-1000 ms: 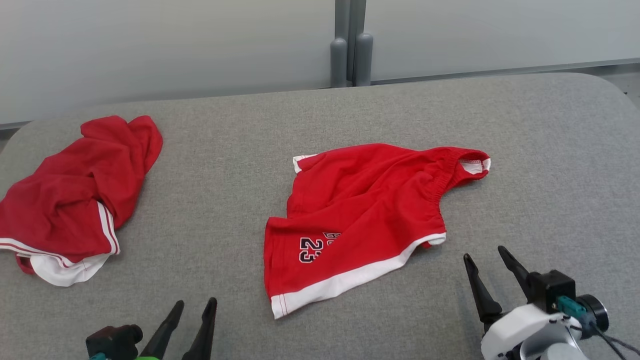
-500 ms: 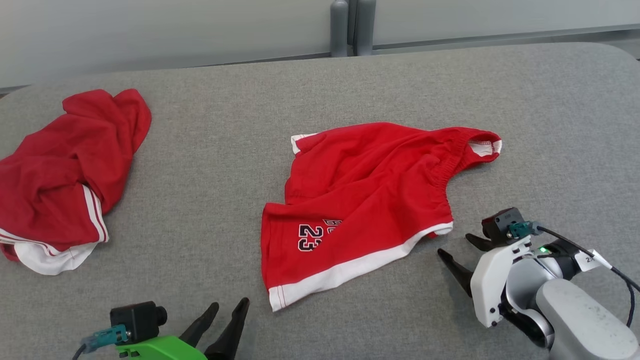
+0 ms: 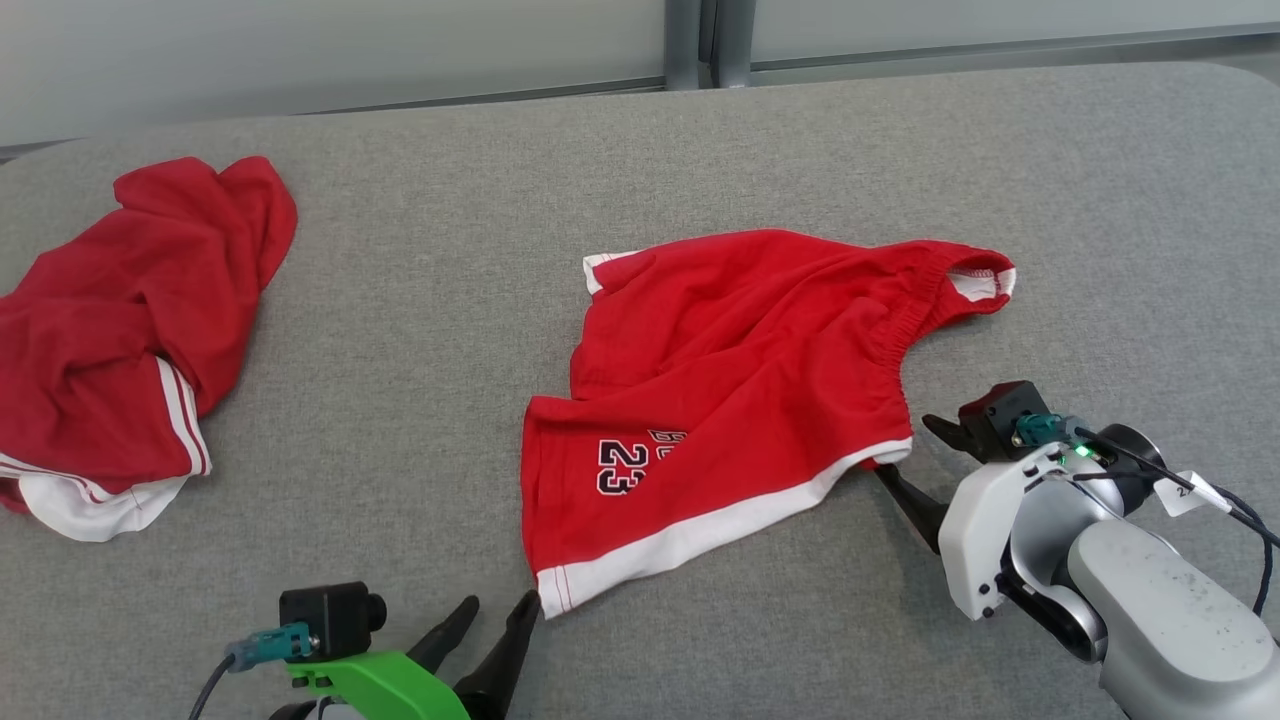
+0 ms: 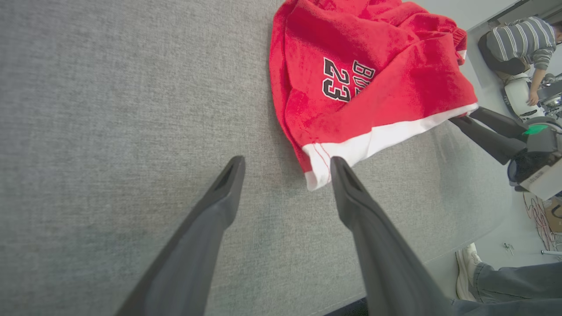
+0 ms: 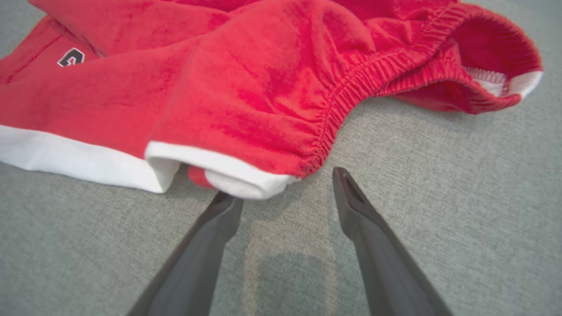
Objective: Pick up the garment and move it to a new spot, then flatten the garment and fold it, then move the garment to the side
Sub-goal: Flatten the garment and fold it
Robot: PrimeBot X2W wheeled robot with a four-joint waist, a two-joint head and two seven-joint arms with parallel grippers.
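Big grey table [image 3: 420,300] across the whole scene, and the red shorts [image 3: 740,370] lie crumpled near its middle, slightly to the right, flat on the cloth and held by nobody. A second red garment [image 3: 130,330] sits bunched up at the far left edge, well apart from them. In from the near right comes the pale right arm [image 3: 1130,570], and its right gripper [image 3: 902,446] is low at the shorts' near right corner. Its fingers are spread wide with nothing between them. From the right wrist that gripper [image 5: 284,184] has one fingertip tucked at the folded white cuff [image 5: 246,182] and the other on bare table, just beside the elastic waistband [image 5: 347,96]. Over on the near left, the left gripper [image 3: 500,600] is spread wide too and grips nothing. It sits right at the near left corner of the white hem [image 3: 700,545]. From the left wrist, one finger of that gripper [image 4: 286,161] overlaps the hem corner [image 4: 318,169], though whether it touches I cannot tell. The number 23 [image 3: 622,468] shows just above the hem. Past the table edge are a person in a striped top [image 4: 520,41] and a leg in jeans [image 4: 505,281].
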